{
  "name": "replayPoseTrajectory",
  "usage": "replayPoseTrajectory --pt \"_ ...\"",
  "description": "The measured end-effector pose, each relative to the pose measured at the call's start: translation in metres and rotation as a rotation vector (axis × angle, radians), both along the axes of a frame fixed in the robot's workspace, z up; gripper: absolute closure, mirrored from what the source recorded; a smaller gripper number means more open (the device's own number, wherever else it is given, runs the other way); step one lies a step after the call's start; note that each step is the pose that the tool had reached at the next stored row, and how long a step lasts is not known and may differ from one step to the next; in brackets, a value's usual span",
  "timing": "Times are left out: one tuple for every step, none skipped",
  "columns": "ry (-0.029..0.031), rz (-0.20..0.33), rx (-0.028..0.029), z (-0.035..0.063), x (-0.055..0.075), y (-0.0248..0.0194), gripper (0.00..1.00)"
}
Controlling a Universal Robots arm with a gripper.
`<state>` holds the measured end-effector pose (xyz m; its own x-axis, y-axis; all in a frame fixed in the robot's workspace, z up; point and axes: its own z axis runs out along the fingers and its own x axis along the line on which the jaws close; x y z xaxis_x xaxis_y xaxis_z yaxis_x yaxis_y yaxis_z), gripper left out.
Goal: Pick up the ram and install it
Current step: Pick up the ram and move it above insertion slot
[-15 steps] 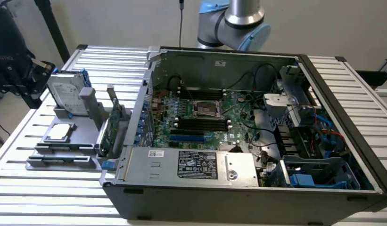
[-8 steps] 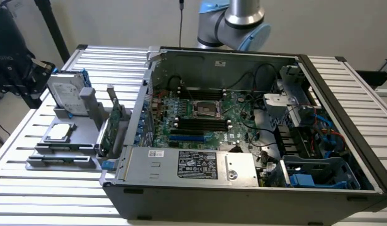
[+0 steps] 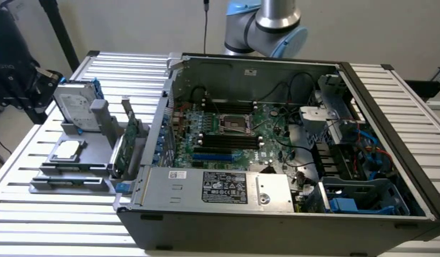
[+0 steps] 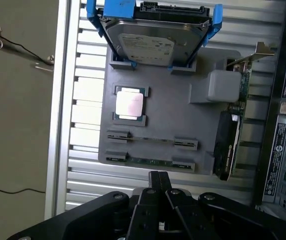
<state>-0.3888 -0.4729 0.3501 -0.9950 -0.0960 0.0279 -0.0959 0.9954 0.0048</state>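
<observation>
The gripper [image 4: 158,176] hangs over the slatted desk [image 4: 83,125] with its jaws narrow, pressed together and holding nothing. The ram [image 4: 150,161] lies in the outer of 2 slots on a gray holder [image 4: 183,125], near the gripper but not in its grasp. The holder also carries a hard drive [image 4: 155,42] and a processor [image 4: 129,104]. In the exterior view the holder sits at 9 o'clock from the open computer case [image 3: 277,214].
</observation>
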Motion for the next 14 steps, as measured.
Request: replayPoseTrajectory --pt "0.0000 0.003 0.0000 -0.0003 -0.0005 -0.0013 0.89" --pt "0.0001 0.008 -0.0001 -0.0004 -0.0009 -0.0022 0.89" --pt "0.0000 0.018 0.0001 -0.0006 -0.0010 -0.0025 0.89" --pt "0.0001 0.033 0.0000 -0.0007 -0.0010 -0.0025 0.89" --pt "0.0001 0.050 -0.0001 -0.0008 -0.0010 -0.0026 0.89" --pt "0.0002 0.068 0.0000 -0.0010 -0.0010 -0.0026 0.89" --pt "0.0000 0.086 0.0001 -0.0014 -0.0010 -0.0026 0.89" --pt "0.0001 0.104 0.0000 -0.0017 -0.0010 -0.0027 0.89" --pt "0.0001 0.122 0.0000 -0.0020 -0.0009 -0.0027 0.89" --pt "0.0000 0.140 0.0000 -0.0024 -0.0009 -0.0027 0.89" --pt "0.0001 0.159 0.0000 -0.0027 -0.0010 -0.0027 0.89" --pt "0.0001 0.177 0.0000 -0.0030 -0.0010 -0.0027 0.89" --pt "0.0001 0.195 0.0000 -0.0033 -0.0010 -0.0027 0.89" --pt "0.0001 0.213 0.0000 -0.0036 -0.0010 -0.0027 0.89"
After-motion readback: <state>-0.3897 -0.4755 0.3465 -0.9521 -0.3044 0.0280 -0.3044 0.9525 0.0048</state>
